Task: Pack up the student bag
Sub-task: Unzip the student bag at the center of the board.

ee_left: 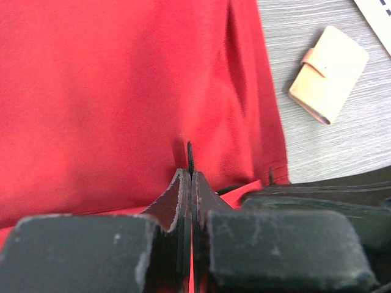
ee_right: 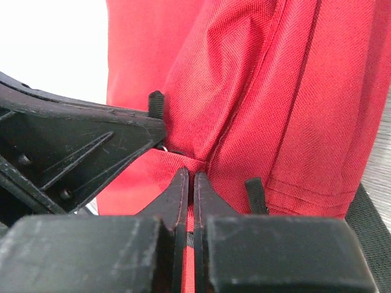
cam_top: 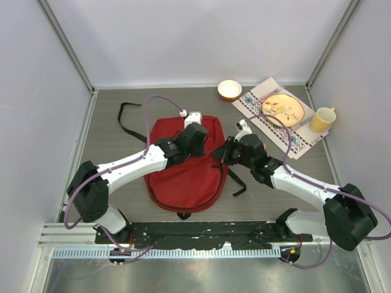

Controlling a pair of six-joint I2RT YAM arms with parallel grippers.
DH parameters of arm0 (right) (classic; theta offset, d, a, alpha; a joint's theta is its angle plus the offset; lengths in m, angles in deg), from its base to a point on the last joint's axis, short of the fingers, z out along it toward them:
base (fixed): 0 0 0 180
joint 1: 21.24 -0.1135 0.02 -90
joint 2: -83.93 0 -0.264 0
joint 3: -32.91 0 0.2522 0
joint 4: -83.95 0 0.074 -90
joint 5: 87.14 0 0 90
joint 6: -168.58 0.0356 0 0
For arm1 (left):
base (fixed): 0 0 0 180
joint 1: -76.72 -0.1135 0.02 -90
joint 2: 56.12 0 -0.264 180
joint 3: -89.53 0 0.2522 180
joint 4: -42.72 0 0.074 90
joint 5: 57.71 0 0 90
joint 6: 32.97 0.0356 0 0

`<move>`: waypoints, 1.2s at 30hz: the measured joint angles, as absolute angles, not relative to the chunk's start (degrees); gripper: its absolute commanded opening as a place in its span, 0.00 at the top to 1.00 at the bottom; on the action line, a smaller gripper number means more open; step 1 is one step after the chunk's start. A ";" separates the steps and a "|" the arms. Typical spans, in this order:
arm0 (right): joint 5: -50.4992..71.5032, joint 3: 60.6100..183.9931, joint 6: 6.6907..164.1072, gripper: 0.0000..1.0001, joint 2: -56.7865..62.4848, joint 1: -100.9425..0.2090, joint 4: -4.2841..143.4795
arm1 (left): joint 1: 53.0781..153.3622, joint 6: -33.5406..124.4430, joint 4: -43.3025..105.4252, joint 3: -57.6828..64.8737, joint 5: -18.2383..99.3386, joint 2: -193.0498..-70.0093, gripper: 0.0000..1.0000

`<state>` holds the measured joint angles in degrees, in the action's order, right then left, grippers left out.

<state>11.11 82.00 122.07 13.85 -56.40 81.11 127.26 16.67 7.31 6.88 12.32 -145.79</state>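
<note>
The student bag (cam_top: 183, 177) is lying flat at the centre of the table (cam_top: 110, 122), with a bowl (cam_top: 229, 90), a plate (cam_top: 283, 110) and a yellow cup (cam_top: 322, 119) sitting out at its 1 to 2 o'clock. The left gripper (ee_left: 188, 177) is working near the bag's 1 o'clock corner, its fingers pressed together on a thin black tab (ee_left: 190, 152), probably a zipper pull, though the close view makes that hard to confirm. The right gripper (ee_right: 188, 178) is sitting at the bag's 3 o'clock edge, its fingers clamped on a fold of the red fabric. A beige wallet (ee_left: 330, 73) is waiting on the table beside the bag. The step in hand is likely opening the bag. Doing it well means the right arm anchoring the cloth taut while the left is drawing the tab along the zipper line, pulling low and in line with the teeth, not lifting the bag.
</note>
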 measured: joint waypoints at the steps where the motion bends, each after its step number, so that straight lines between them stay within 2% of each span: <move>1: 10.54 81.89 122.07 0.99 14.17 -56.42 80.63 | 127.16 16.63 7.37 7.56 11.89 -145.51 1.00; 8: 8.93 80.71 122.55 0.99 14.30 -55.92 79.30 | 123.83 16.50 6.13 13.64 9.37 -141.07 1.00; 21: 9.82 80.62 122.64 0.99 14.15 -54.01 78.31 | 111.00 14.51 -1.15 24.83 4.96 -126.23 1.00; 23: 10.19 80.73 122.51 0.99 14.00 -53.99 78.29 | 110.74 13.92 -1.13 25.42 5.39 -125.11 0.93; 24: 10.33 80.84 122.44 0.99 13.76 -53.95 78.31 | 110.65 13.79 -1.11 25.70 5.61 -124.52 0.79; 28: 10.61 81.06 122.13 0.99 12.64 -53.16 78.07 | 109.89 13.50 -2.07 27.03 5.79 -122.45 0.64; 29: 10.61 81.06 122.09 0.99 12.49 -52.90 77.90 | 109.63 13.26 -2.48 27.52 5.74 -122.03 0.56; 31: 10.50 81.08 121.89 0.97 12.27 -52.59 77.83 | 109.45 12.69 -3.12 28.59 5.74 -121.36 0.52; 33: 10.43 81.15 121.81 0.92 12.25 -52.55 77.77 | 109.32 12.02 -3.42 29.92 5.98 -120.68 0.40; 36: 10.46 81.28 121.65 0.87 12.25 -52.55 77.77 | 109.32 10.95 -3.51 32.04 6.51 -119.52 0.38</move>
